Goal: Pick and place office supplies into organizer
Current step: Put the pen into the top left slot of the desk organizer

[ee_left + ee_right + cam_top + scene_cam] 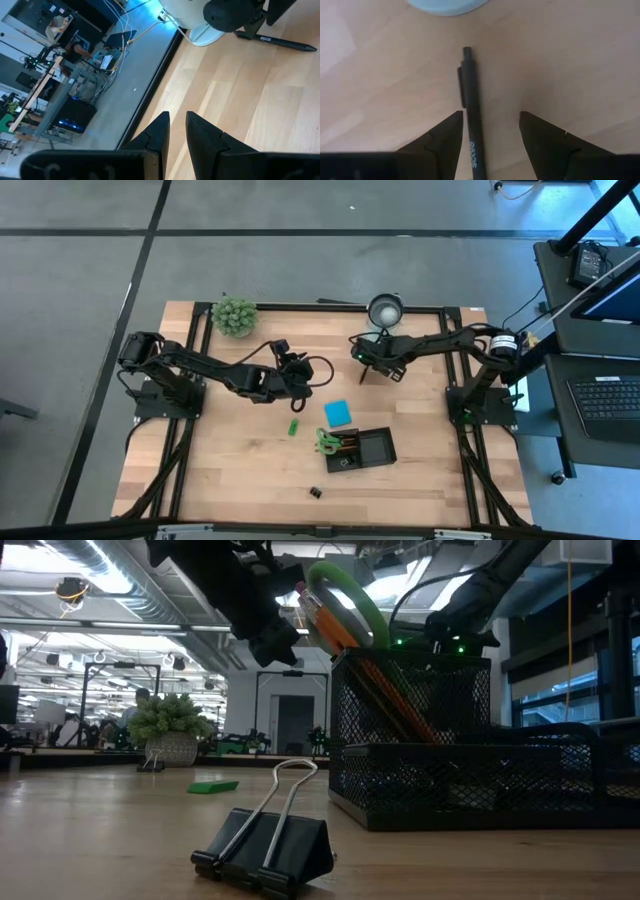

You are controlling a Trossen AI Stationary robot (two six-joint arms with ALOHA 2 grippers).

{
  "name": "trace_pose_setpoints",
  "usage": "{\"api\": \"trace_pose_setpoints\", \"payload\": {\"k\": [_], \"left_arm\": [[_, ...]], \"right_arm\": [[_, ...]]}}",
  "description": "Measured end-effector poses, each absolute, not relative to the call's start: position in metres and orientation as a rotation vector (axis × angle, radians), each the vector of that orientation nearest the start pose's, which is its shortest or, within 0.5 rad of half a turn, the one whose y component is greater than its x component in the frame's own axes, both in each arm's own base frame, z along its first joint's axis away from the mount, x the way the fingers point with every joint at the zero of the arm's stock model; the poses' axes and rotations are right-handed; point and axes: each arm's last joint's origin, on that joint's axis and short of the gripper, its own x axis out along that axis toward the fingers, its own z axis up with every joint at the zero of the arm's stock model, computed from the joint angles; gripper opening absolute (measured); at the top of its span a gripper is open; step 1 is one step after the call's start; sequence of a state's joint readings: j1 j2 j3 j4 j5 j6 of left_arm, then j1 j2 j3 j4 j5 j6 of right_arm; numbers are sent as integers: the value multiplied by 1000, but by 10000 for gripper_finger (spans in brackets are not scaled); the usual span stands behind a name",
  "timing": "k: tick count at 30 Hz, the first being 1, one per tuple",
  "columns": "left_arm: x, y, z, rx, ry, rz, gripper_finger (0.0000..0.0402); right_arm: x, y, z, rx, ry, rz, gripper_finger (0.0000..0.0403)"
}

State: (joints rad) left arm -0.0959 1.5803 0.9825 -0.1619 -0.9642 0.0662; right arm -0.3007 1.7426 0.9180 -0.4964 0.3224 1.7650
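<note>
Black pen (472, 120) lies flat on desk (240, 470), upper centre, below white lamp (385, 309). Right gripper (490, 132) straddles it, fingers wide, presumably lined up to grasp. Left gripper (177, 132), fingers narrow, empty, waits centre-left.

Organizer (376, 448): low black mesh tray on the tabletop (240, 470), three compartments. One compartment holds green-handled scissors (327, 442) and orange-brown pencils (347, 444), leaning tilted, handles up.

Blue square note pad (338, 413): flat, just beside the organizer's far corner.

Small green block (294, 426): lying flat, near the pad, apart from the tray.

Black binder clip (315, 493): alone near the front edge, wire handles raised.

Black pen (473, 116): flat on the wood, near the back edge.
</note>
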Motion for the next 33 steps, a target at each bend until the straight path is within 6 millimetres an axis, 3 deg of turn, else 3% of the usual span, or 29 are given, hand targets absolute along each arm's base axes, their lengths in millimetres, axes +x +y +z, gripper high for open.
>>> {"api": "trace_pose_setpoints", "payload": {"k": [15,33], "left_arm": [[320,0,221,452,715,822,58],[320,8,221,443,722,847,58]], "right_arm": [[279,-113,130,1432,474,-1559,200],[286,-117,118,1374,536,-1625,200]]}}
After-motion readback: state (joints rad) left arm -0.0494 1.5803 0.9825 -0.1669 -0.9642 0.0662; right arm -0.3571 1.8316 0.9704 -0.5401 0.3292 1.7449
